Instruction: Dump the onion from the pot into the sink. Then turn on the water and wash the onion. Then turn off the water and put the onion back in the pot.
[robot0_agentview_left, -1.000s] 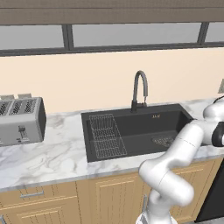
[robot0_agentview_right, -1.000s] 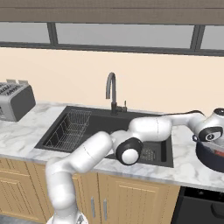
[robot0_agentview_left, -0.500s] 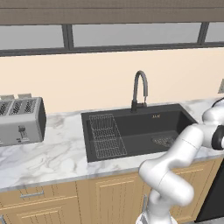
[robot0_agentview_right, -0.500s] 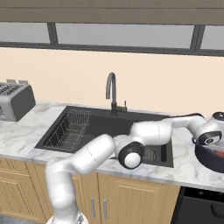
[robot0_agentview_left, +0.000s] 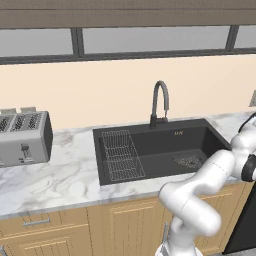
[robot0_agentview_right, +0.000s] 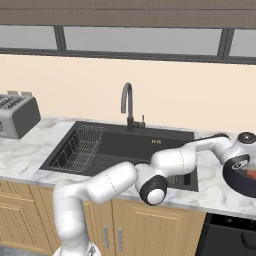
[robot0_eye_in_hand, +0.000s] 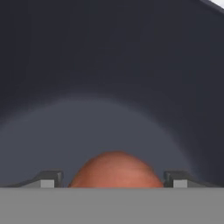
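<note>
The onion (robot0_eye_in_hand: 116, 170), a small orange-red ball, lies on the floor of the dark pot (robot0_eye_in_hand: 109, 78). It sits between my two fingertips (robot0_eye_in_hand: 50, 178), with a narrow gap on each side. My gripper (robot0_eye_in_hand: 114, 179) is open around it and touches nothing. In the right base view the pot (robot0_agentview_right: 235, 181) stands on the counter at the far right. My hand reaches down into it, and a bit of the onion (robot0_agentview_right: 251, 174) shows at its rim. The sink (robot0_agentview_right: 145, 142) (robot0_agentview_left: 160, 145) lies left of the pot. No water runs from the faucet (robot0_agentview_right: 128, 102) (robot0_agentview_left: 160, 102).
A wire rack (robot0_agentview_left: 122, 155) (robot0_agentview_right: 80, 147) sits in the left half of the sink, and the round drain (robot0_agentview_left: 189, 161) is at its right. A grey toaster (robot0_agentview_left: 22, 137) (robot0_agentview_right: 17, 115) stands on the marble counter far to the left. The pot's wall rises close around my hand.
My hand has sunk a little deeper into the pot. Sink, faucet and toaster are unchanged.
</note>
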